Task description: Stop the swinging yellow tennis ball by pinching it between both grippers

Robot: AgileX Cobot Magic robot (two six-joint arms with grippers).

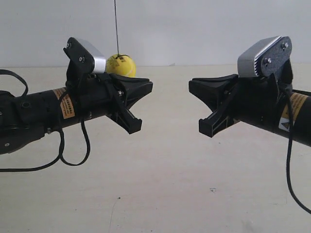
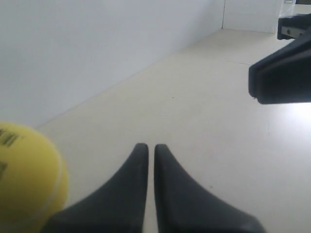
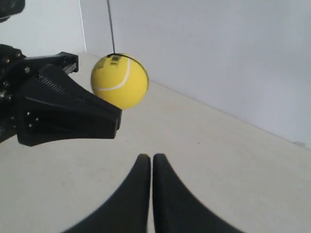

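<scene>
The yellow tennis ball (image 1: 121,65) hangs on a thin black string (image 1: 116,26) well in front of the back wall, partly hidden behind the left gripper (image 1: 151,86), the arm at the exterior view's left. In the left wrist view the ball (image 2: 26,177) is close beside my shut left gripper (image 2: 151,146), not between its fingers. The right gripper (image 1: 190,85) faces it across an empty gap. In the right wrist view the shut right gripper (image 3: 148,157) points toward the ball (image 3: 119,80), which shows its white seam just behind the left gripper (image 3: 68,104). Neither gripper touches the ball.
A pale tabletop (image 1: 165,184) runs to a white wall (image 1: 194,29) behind the ball. Loose black cables (image 1: 73,160) hang under the arm at the exterior view's left, and another cable (image 1: 290,165) drops from the other arm. The right gripper (image 2: 282,73) shows in the left wrist view.
</scene>
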